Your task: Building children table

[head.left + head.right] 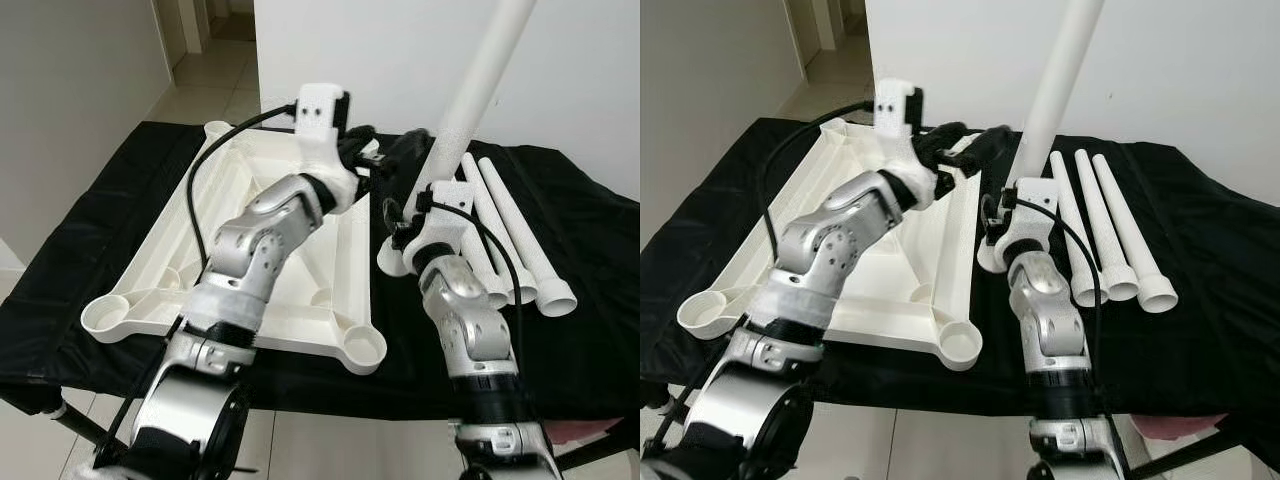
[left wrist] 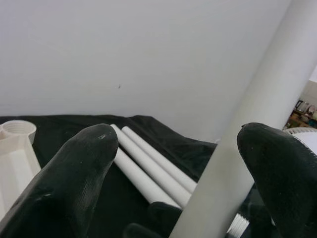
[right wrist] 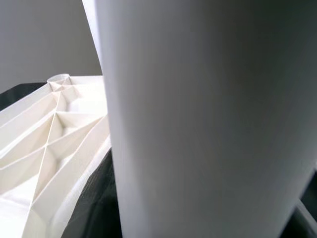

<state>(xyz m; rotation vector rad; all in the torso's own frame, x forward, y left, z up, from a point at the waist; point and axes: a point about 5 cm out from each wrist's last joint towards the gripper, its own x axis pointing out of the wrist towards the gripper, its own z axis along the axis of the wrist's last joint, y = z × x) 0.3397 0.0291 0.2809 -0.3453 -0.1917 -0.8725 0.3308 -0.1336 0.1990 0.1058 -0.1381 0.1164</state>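
A white table top (image 1: 352, 262) lies upside down on a black-draped table (image 1: 590, 300), with round leg sockets at its corners. My right gripper (image 1: 412, 152) is shut on a long white table leg (image 1: 482, 78), holding it steeply tilted beside the top's right rim, lower end near the cloth. The leg (image 3: 198, 124) looms close in the right wrist view, beside the ribbed underside (image 3: 49, 129). My left gripper (image 2: 178, 163) is open beside the leg (image 2: 262, 124), which passes beyond its fingers (image 2: 79, 173), close to one of them. In the left eye view that gripper (image 1: 365, 150) reaches across the top.
Three more white legs (image 1: 515, 230) lie side by side on the cloth to the right of the table top. A white wall stands right behind the table. The near corner socket (image 1: 362, 348) sits close to the table's front edge. Tiled floor lies at the far left.
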